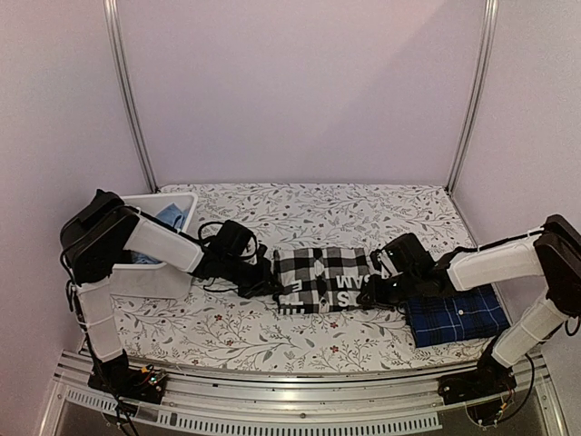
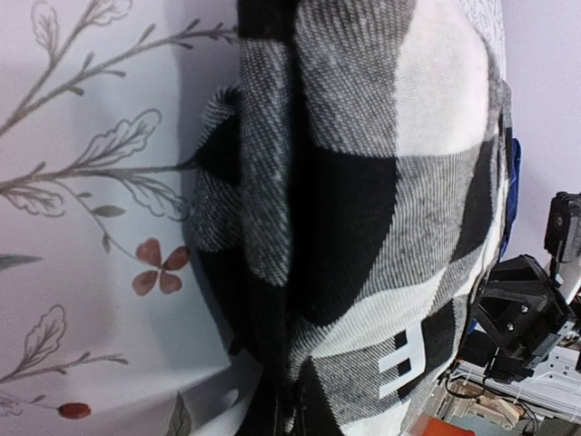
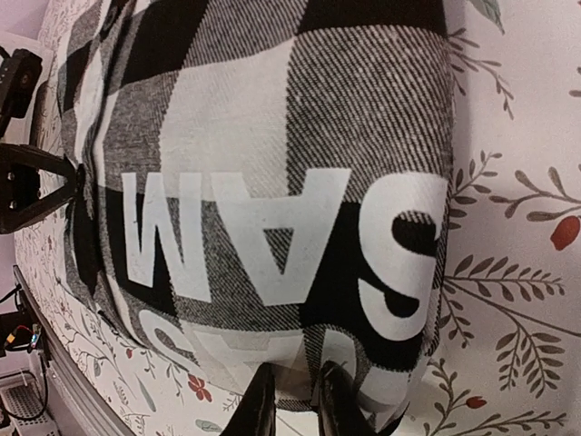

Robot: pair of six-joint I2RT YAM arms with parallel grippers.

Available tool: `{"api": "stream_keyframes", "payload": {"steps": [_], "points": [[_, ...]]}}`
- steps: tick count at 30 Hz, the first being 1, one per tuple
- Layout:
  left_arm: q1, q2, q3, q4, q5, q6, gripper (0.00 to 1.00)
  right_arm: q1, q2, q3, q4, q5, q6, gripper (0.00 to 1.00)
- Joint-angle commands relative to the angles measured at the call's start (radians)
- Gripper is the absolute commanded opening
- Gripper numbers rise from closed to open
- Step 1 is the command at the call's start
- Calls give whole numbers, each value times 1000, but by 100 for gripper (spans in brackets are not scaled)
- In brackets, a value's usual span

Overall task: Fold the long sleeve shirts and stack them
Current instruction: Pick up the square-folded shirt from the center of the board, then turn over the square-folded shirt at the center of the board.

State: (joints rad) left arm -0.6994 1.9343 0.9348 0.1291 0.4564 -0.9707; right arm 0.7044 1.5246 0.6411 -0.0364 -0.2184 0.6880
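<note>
In the middle of the table [image 1: 300, 204], the black-and-white check shirt [image 1: 322, 277] lies folded into a squat block, lettering up, with an arm at each short end. The left fingers [image 3: 41, 202] are pressed together on a bunched pinch of its left edge. The right fingers [image 3: 260, 404] stand close together at the opposite hem, with cloth showing in the slit between them; I cannot tell whether they have bitten. Just to the right lies the navy plaid shirt [image 1: 458, 318], folded flat. The step looks like adjusting the check block where it lies. To do it well, grip each end through all layers, and keep the cloth taut so the fold does not spill. A white bin [image 1: 154, 272] stands far left.
</note>
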Motion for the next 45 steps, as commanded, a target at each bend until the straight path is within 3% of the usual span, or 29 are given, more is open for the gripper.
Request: {"api": "stream_keyframes", "payload": {"steps": [1,13,19,26,45], "points": [[7,-16,19,-82,-20,47,0,0,63,-38,69,2,10,16],[25,-99,78,-301,-66,198,0,-6,-149,88,-103,78,-1,23],[39,-136,85,-367,-48,254,0,-25,49,237,-88,65,-58,15],[56,-191,109,-432,-32,294,0,-21,219,247,-27,47,-42,7],[107,-346,294,-615,-7,399,0,81,426,358,114,-27,66,4]]}}
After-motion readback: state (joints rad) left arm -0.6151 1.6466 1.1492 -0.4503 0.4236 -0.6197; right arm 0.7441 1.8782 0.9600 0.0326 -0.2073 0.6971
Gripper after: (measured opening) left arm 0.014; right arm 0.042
